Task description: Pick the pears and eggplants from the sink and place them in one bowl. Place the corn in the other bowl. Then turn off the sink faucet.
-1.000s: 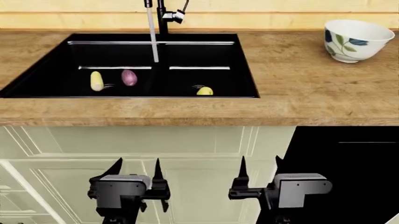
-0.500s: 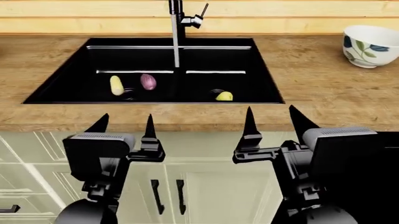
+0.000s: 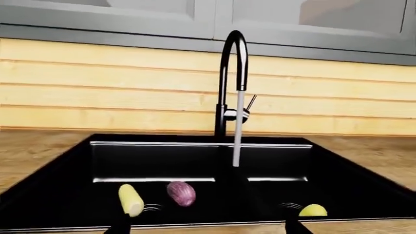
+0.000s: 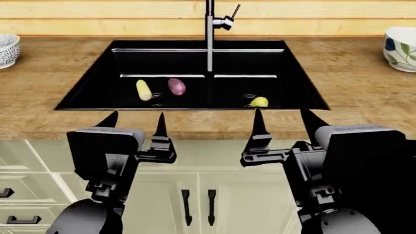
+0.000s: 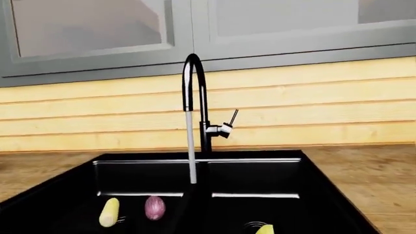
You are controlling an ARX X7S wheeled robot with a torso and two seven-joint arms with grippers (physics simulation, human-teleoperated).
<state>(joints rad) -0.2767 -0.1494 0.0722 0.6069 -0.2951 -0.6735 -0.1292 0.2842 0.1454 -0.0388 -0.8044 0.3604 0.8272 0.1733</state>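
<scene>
We see the black sink (image 4: pixel 91 87) set in a wooden counter (image 4: pixel 351 83), and all three pieces of produce lie on its floor, well beyond our grippers. The pale yellow corn (image 4: pixel 143 90) and the purple eggplant (image 4: pixel 176 86) sit close together but apart in the left basin, the corn on the outer side. The yellow-green pear (image 4: pixel 258 101) rests alone in the right basin, near the front wall. The faucet (image 4: pixel 210 19) stands at the back over the divider, its thin lever (image 4: pixel 234 10) angled up to the right, and a stream of water (image 4: pixel 210 53) runs straight down from the spout. Our left gripper (image 4: pixel 135 122) hangs in front of the counter's edge, below and short of the corn and eggplant; its two pointed fingers are spread wide with nothing between them. Our right gripper (image 4: pixel 283 121) hangs likewise in front of the edge, just short of the pear, fingers wide apart and holding nothing. Neither gripper touches the counter or the sink. A white bowl with blue flowers (image 4: pixel 402 41) sits on the counter at far right, and a second patterned bowl (image 4: pixel 7 48) sits at far left, both cut off by the edge of the head view.
</scene>
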